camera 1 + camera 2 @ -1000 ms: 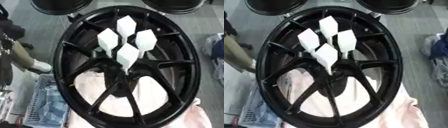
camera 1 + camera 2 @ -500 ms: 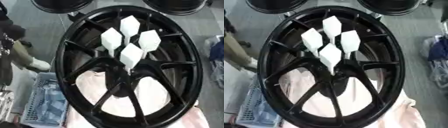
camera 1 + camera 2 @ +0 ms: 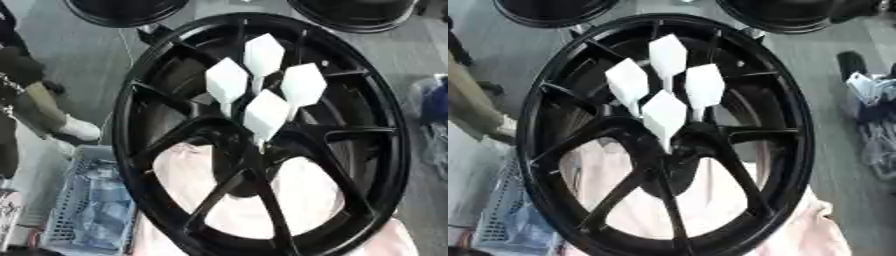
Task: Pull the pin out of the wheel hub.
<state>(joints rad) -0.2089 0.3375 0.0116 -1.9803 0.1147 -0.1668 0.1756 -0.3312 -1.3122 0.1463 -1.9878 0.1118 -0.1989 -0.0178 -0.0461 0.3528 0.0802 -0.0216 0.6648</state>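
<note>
A large black spoked wheel hub point(image 3: 391, 150) fills the view, lying on a pale pink cloth point(image 3: 308, 192). Several white pins with diamond-shaped heads stand up from its centre: the nearest pin point(image 3: 265, 116), one at the left point(image 3: 227, 80), one at the back point(image 3: 263, 54) and one at the right point(image 3: 303, 84). Their thin stems go down into the middle of the wheel between the spokes. Neither of my hands shows in either eye view, and nothing touches the pins.
Two more black wheels point(image 3: 122, 10) point(image 3: 359, 12) lie beyond the far rim. A blue mesh basket point(image 3: 87, 210) sits at the lower left. A person's leg and shoe point(image 3: 74, 130) stand at the left. A bag of items point(image 3: 872, 100) lies at the right.
The whole picture has drifted slightly to the right, so the camera has moved. The wheel and the white pins stand as before.
</note>
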